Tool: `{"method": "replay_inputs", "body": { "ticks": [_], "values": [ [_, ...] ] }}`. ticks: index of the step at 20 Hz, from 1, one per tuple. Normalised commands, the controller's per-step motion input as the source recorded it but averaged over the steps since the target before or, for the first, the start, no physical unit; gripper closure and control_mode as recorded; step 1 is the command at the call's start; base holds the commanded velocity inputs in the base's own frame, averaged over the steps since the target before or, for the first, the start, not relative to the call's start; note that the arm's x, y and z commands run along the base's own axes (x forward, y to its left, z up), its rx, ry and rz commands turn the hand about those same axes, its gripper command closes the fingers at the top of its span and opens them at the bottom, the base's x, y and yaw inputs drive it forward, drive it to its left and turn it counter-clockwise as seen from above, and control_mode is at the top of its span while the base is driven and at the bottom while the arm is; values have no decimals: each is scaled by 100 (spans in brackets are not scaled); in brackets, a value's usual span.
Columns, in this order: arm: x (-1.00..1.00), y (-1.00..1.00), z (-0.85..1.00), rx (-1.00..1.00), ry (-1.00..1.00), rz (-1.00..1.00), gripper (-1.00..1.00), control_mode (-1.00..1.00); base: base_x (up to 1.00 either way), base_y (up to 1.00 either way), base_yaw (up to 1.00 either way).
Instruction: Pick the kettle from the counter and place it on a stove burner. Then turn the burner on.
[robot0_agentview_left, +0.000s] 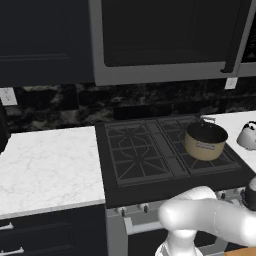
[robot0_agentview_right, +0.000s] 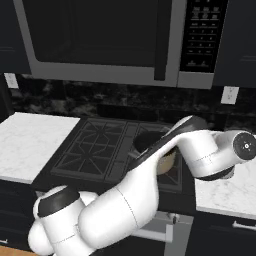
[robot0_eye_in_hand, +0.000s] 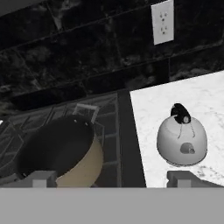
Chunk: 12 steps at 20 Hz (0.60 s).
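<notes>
Currently we list: kettle (robot0_eye_in_hand: 181, 142) upright on the counter (robot0_eye_in_hand: 175, 103), near its stove-side edge. Tan pot (robot0_eye_in_hand: 61, 153) on a burner (robot0_agentview_left: 137, 150). Our gripper (robot0_eye_in_hand: 111, 179) fingers spread wide, holding nothing.

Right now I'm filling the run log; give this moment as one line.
gripper: open, empty | kettle: on counter, untouched | pot: on stove

Flat, even rendered light, dim dark surfaces, bright white counter (robot0_agentview_left: 45, 165), faint shadows, slightly soft focus
</notes>
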Motion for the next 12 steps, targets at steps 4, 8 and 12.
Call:
{"method": "replay_inputs", "body": {
  "ticks": [4,8,12],
  "values": [
    [61,0,-51,-6,43,14,-100,-100,0,0,0],
    [12,1,-14,-1,12,0,-100,-100,0,0,0],
    [26,-4,-38,-10,3,0,-100,-100,0,0,0]
  ]
}}
